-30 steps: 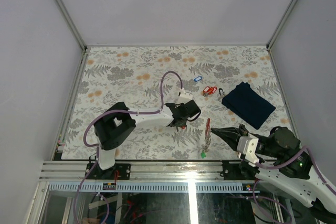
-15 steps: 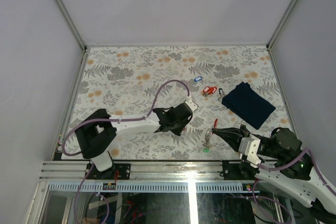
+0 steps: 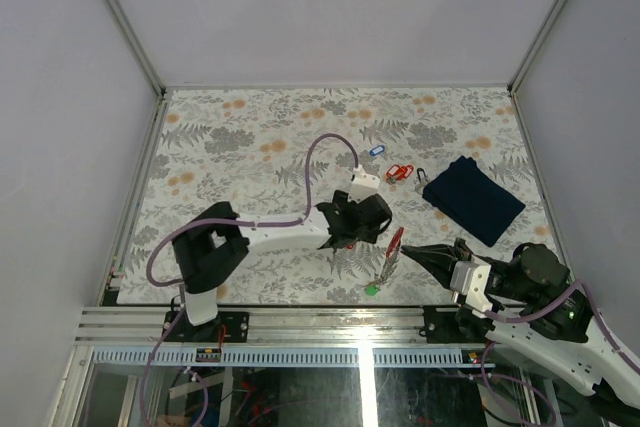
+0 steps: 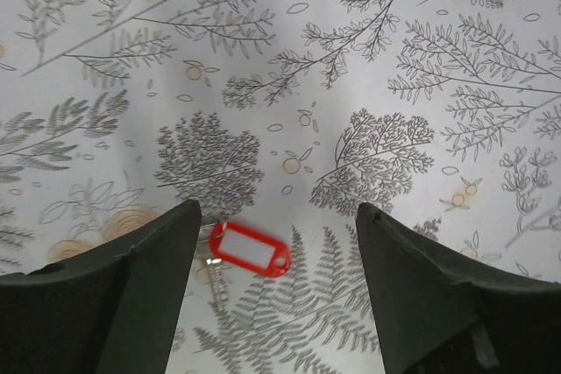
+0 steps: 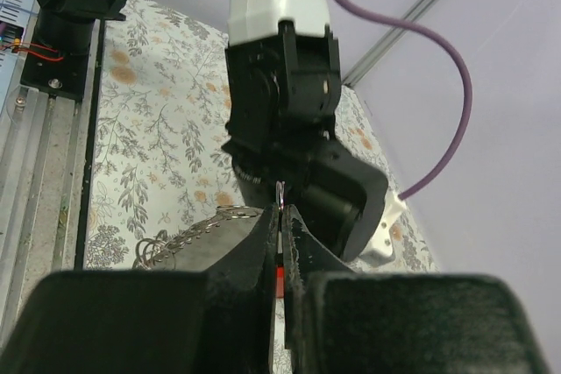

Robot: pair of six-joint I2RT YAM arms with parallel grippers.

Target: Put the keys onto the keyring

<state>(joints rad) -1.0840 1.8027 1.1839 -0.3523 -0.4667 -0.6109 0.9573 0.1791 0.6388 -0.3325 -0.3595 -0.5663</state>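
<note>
Left tool [image 4: 276, 216] is released; a red-tagged key [image 4: 250, 251] lies on the surface [image 4: 289, 59] between its fingers, lower centre. Right tool [image 5: 280, 213], lower right overhead, is clenched on the ring [image 5: 235, 208].

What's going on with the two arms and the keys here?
The right gripper is shut on the keyring near the table's front edge, with a green tag hanging from it. The left gripper is open right beside it, with a red-tagged key between its fingers, ungripped. I can't tell whether that key is on the ring. A blue-tagged key and red-tagged ones lie further back, near the cloth.
</note>
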